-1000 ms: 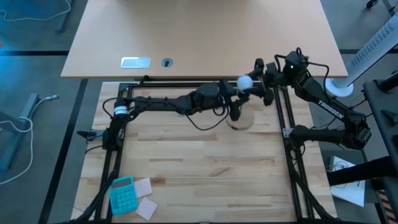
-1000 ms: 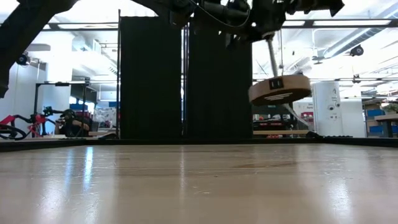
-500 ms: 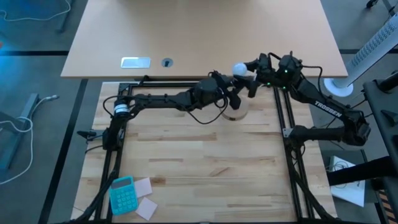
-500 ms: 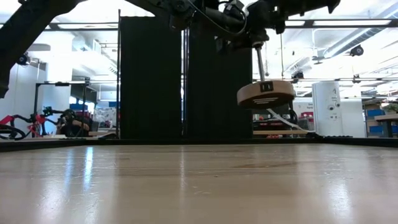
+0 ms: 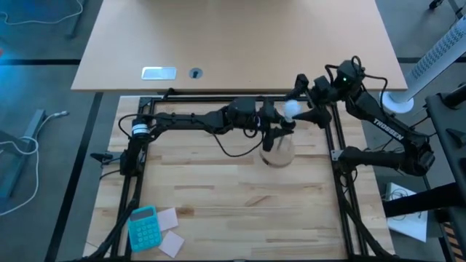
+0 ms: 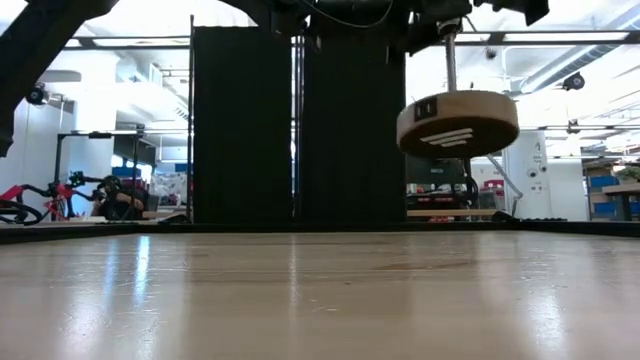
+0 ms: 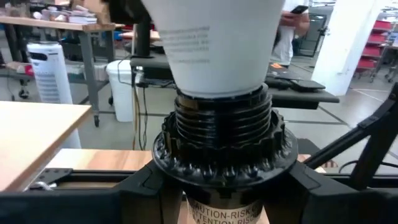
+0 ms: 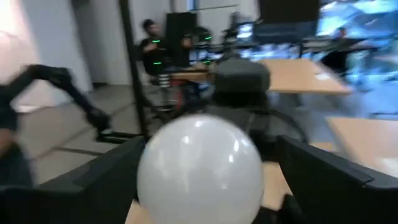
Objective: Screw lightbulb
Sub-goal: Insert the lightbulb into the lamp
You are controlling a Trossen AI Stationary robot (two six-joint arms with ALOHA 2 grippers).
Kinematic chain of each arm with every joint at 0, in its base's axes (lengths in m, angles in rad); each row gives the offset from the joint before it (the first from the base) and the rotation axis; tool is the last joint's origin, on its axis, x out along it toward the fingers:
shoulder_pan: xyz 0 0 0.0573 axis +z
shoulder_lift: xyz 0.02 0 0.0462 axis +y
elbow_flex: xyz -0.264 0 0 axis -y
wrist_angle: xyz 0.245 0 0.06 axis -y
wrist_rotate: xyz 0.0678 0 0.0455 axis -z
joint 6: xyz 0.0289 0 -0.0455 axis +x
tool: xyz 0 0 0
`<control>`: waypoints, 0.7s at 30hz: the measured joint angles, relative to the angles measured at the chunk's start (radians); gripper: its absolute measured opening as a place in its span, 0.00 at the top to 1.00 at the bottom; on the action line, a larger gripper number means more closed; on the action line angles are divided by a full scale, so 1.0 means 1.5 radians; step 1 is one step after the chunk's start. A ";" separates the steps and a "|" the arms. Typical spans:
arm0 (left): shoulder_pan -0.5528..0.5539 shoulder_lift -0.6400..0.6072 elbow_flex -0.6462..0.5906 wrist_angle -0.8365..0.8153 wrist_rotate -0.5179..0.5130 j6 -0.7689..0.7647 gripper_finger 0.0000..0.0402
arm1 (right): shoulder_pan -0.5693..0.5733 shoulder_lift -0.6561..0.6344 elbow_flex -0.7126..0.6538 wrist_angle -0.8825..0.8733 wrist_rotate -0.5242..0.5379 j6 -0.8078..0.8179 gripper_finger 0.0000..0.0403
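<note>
The white lightbulb (image 5: 292,109) sits with its neck (image 7: 214,68) in the black socket (image 7: 217,140) of the wooden disc stand (image 6: 458,122). The stand is in the air above the table's far right part. My left gripper (image 5: 279,129) is shut on the socket, with the disc (image 5: 279,151) hanging below it on its thin post (image 6: 449,60). My right gripper (image 5: 309,102) is open and reaches in from the table's right. Its fingers stand on either side of the bulb's globe (image 8: 199,171). My left gripper pinches the black socket just under its ribbed collar (image 7: 217,180) between its two fingers, which come level from the table's left. The stand is lifted clear of the table, upright with a slight tilt. I cannot tell whether my right gripper's fingers (image 8: 99,180) touch the globe.
A teal calculator (image 5: 143,225) and paper notes (image 5: 170,231) lie at the table's near left corner. The black frame rail (image 5: 331,138) runs along the right side, close to the stand. A second table (image 5: 240,44) stands beyond the far edge.
My left gripper carried the stand and bulb toward the far edge and a little left, then back toward the near right. The disc now hangs tilted. My right gripper followed the bulb, its fingers staying on either side.
</note>
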 joint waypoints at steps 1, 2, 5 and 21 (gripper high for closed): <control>-0.003 0.001 0.000 0.000 0.000 0.000 0.61 | 0.000 0.002 -0.001 -0.001 -0.020 0.005 0.12; -0.006 0.001 0.000 -0.001 -0.001 -0.001 0.61 | 0.000 0.005 0.000 0.003 -0.042 0.009 0.12; -0.013 0.003 0.000 -0.002 -0.003 -0.004 0.61 | 0.003 0.013 0.000 0.005 -0.102 0.011 0.12; -0.018 0.003 -0.001 0.001 -0.100 0.006 0.61 | 0.003 0.021 0.000 0.005 -0.085 0.022 0.35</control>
